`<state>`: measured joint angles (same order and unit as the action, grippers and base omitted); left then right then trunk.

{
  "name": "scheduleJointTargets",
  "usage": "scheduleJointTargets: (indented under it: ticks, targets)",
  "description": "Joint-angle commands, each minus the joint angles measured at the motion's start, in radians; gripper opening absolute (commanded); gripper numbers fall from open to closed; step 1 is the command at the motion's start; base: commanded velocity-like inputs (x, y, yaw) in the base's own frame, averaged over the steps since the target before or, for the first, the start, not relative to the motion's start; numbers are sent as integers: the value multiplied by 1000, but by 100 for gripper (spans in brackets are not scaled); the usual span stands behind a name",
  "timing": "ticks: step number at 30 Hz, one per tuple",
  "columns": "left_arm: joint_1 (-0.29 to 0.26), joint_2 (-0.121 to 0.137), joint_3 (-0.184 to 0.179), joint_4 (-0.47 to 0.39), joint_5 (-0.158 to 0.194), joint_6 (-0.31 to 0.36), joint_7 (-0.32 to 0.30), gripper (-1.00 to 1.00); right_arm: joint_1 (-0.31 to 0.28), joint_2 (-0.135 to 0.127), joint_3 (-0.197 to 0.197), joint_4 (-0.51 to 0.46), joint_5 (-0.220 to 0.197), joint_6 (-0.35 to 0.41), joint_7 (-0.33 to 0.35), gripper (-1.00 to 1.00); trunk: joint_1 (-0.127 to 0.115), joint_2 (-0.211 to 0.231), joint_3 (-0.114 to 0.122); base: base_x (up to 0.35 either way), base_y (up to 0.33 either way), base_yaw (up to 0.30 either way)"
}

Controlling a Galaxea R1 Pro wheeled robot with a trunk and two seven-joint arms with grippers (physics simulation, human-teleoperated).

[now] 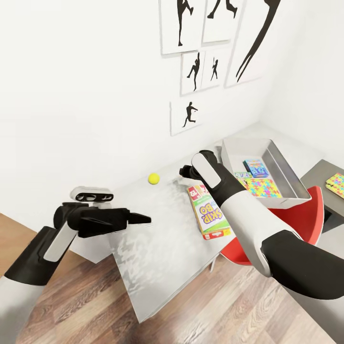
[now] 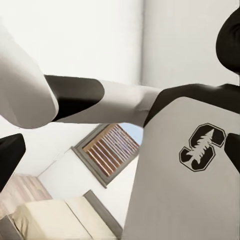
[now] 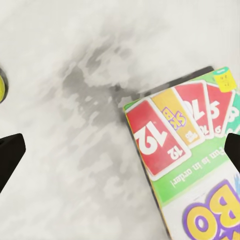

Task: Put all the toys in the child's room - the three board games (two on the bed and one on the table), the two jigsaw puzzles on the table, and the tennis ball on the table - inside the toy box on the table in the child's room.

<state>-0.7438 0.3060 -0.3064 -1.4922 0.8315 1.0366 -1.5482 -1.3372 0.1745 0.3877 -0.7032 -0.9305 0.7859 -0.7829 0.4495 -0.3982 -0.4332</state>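
On the table (image 1: pixel 157 239) the tennis ball (image 1: pixel 153 178) lies near the wall, and its edge shows in the right wrist view (image 3: pixel 1 85). A SKIP-BO board game (image 1: pixel 209 212) lies flat on the table, seen close up in the right wrist view (image 3: pixel 195 165). My right gripper (image 1: pixel 184 172) (image 3: pixel 120 150) hovers open over the box's far end, holding nothing. The toy box (image 1: pixel 283 173) at the table's far end holds a small blue game box (image 1: pixel 256 167) and a jigsaw puzzle (image 1: pixel 262 187). My left gripper (image 1: pixel 142 220) (image 2: pixel 120 150) hangs open and empty over the table's left part.
A red chair (image 1: pixel 291 224) stands under the table's right side. On the dark grey cabinet (image 1: pixel 317 179) at far right lies another jigsaw puzzle (image 1: pixel 336 184). Sports silhouettes hang on the white wall (image 1: pixel 95 95). The left wrist view faces my torso (image 2: pixel 180 190), with the bed (image 2: pixel 50 217) behind.
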Motion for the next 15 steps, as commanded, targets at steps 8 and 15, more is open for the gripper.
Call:
scheduleJointTargets:
  ticks: [8,15]
  targets:
    - [-55,-10,-20,8,3,11,33,100,-1,0,2,-4,-7,-3,-8,100,1,-2,-2,0,0,0]
    - [-59,-9,-20,9,5,11,37,100,-3,0,2,-4,-6,-9,-8,100,1,-2,-9,0,0,0]
